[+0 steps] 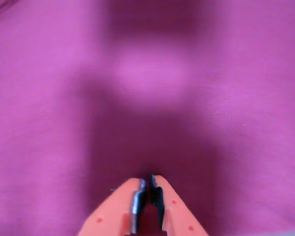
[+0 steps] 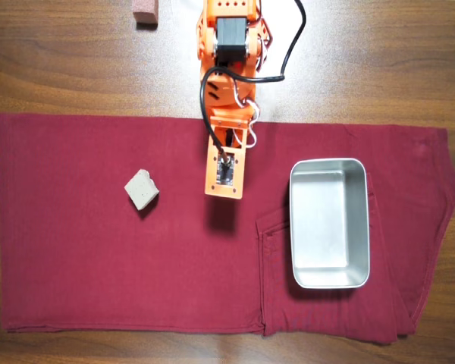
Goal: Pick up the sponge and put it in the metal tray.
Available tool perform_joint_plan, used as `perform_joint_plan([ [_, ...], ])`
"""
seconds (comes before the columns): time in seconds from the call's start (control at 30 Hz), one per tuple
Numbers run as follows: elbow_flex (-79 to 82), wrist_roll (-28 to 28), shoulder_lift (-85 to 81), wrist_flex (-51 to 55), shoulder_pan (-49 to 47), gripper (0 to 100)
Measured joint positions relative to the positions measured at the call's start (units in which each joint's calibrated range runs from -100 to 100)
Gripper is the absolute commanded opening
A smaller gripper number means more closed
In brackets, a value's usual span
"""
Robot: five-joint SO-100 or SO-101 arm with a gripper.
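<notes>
The sponge, a small pale grey-beige block, lies on the dark red cloth left of centre in the overhead view. The metal tray, shiny silver and with nothing in it, rests on the cloth's right part. My orange arm reaches down from the top edge, and its gripper hangs over the cloth between the two, to the right of the sponge. In the wrist view the gripper enters from the bottom, shut, with its dark pads touching and nothing held. Only blurred magenta cloth fills that view; sponge and tray are out of it.
The dark red cloth covers most of a wooden table. A pinkish-brown block sits on the wood at the top edge, left of the arm's base. Black cables loop around the arm.
</notes>
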Motion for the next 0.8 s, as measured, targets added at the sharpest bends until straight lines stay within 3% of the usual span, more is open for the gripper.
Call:
perform_joint_plan([
  [0.07, -5.1, -0.6, 8.4, -7.0, 4.0, 7],
  [0.17, -23.2, -0.9, 29.5, -12.3, 8.3, 20],
  [0.23, -37.9, -1.8, 42.3, -11.6, 13.4, 27],
  [0.3, -51.8, -3.4, 52.1, -9.4, 17.1, 43],
  [0.37, -64.1, -5.8, 59.1, -2.7, 21.8, 49],
  [0.47, -75.1, -3.6, 65.0, 2.2, 27.8, 49],
  [0.63, -76.4, 2.1, 70.7, 2.2, 42.5, 48],
  [0.8, -76.5, 3.7, 78.2, 2.2, 50.3, 48],
])
